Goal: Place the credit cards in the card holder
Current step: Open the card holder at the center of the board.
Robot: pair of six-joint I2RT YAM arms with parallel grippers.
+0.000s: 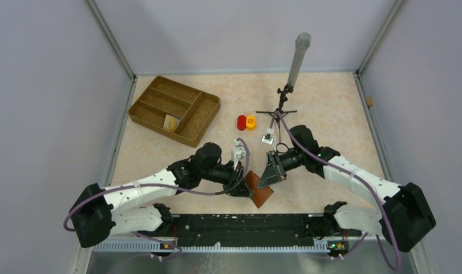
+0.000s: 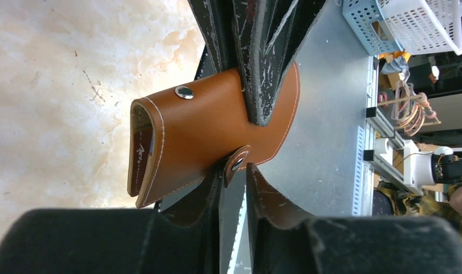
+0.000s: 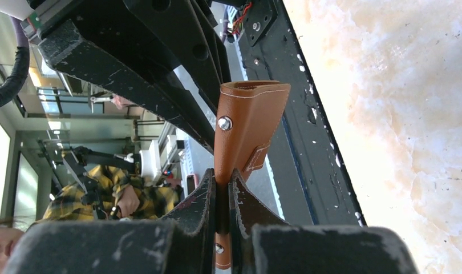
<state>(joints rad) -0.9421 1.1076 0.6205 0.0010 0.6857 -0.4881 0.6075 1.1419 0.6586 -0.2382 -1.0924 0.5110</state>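
The reddish-brown card holder [image 1: 260, 194] hangs between both grippers above the table's near edge. My right gripper [image 1: 273, 173] is shut on its edge, seen in the right wrist view [image 3: 222, 176] with the leather [image 3: 246, 114] pinched between the pads. In the left wrist view the holder [image 2: 206, 125] bulges slightly open, and the right fingers [image 2: 263, 85] clamp it from above. My left gripper [image 1: 243, 186] has its tips nearly together [image 2: 234, 166] around the snap tab. A yellowish card [image 1: 171, 121] lies in the wicker tray. A blue-grey card shows beside the yellowish one.
The divided wicker tray [image 1: 160, 94] stands at the back left. A red cap [image 1: 241, 122] and an orange cap [image 1: 251, 122] sit mid-table. A small stand [image 1: 282, 108] with a grey tube rises behind the right arm, a small pale object [image 1: 268, 138] at its foot.
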